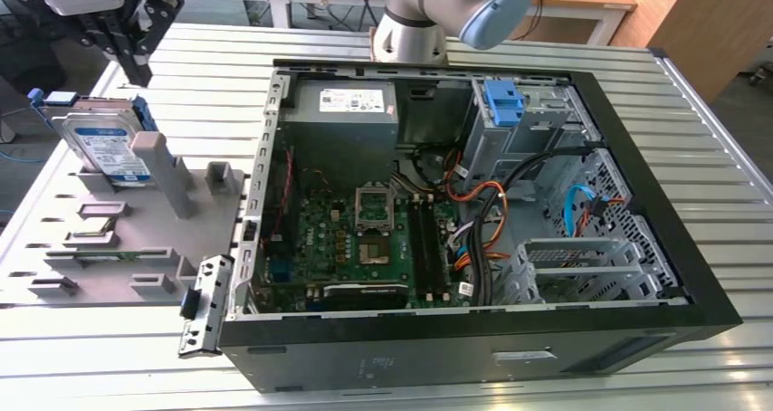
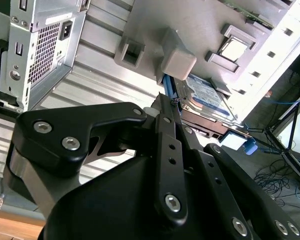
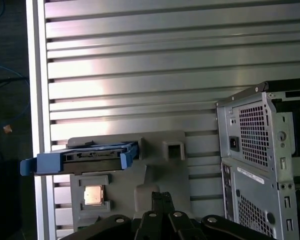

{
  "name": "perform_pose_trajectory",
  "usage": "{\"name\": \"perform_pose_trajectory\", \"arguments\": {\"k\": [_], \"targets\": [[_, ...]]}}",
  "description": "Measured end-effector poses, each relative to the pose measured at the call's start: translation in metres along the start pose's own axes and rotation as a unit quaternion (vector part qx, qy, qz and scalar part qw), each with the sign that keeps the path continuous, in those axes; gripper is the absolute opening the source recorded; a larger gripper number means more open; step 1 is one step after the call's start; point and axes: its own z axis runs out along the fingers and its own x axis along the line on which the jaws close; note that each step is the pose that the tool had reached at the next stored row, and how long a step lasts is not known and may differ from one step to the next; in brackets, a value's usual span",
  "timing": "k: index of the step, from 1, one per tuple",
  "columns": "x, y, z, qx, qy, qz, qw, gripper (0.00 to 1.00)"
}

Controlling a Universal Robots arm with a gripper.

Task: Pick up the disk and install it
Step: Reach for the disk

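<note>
My claw [image 1: 136,70] hangs above the holder's far end in the exterior view. Its fingers are pressed together and hold nothing; in both wrist views they meet as one dark wedge [image 3: 161,196], with no gap that I can see.

Just beyond the fingertips is the grey holder [image 1: 145,243] on the slatted table [image 1: 707,94]. The disk [image 1: 107,144] stands on edge in a slot of it, label facing out and the blue frame around it. In the first wrist view I see the disk [image 3: 80,157] edge-on, off to one side of my fingers and apart from them. In the second wrist view its label [image 2: 206,96] shows past a grey post, close to my fingertips but not touching. A small chip [image 3: 94,195] sits in a pocket of the holder near the disk.

Farther off, towards the exterior view's right, is the open case [image 1: 676,248], well apart from the disk. The grey supply box [image 1: 344,103] is in one corner. A blue bracket [image 1: 501,101] is in the bay beside it, and I can make out no labelled drive there.

As I judge it, the task is at its start. I am near the disk but have not gripped it, it has not left its slot, and nothing has gone into the case. Both the pick and the install remain.
</note>
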Motion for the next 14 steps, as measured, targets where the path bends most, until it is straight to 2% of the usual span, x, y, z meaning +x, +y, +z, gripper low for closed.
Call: {"name": "perform_pose_trajectory", "arguments": {"k": [14], "targets": [[0.0200,0.0041,0.0061,-0.0001,-0.0002,0.005,1.0000,0.11]]}}
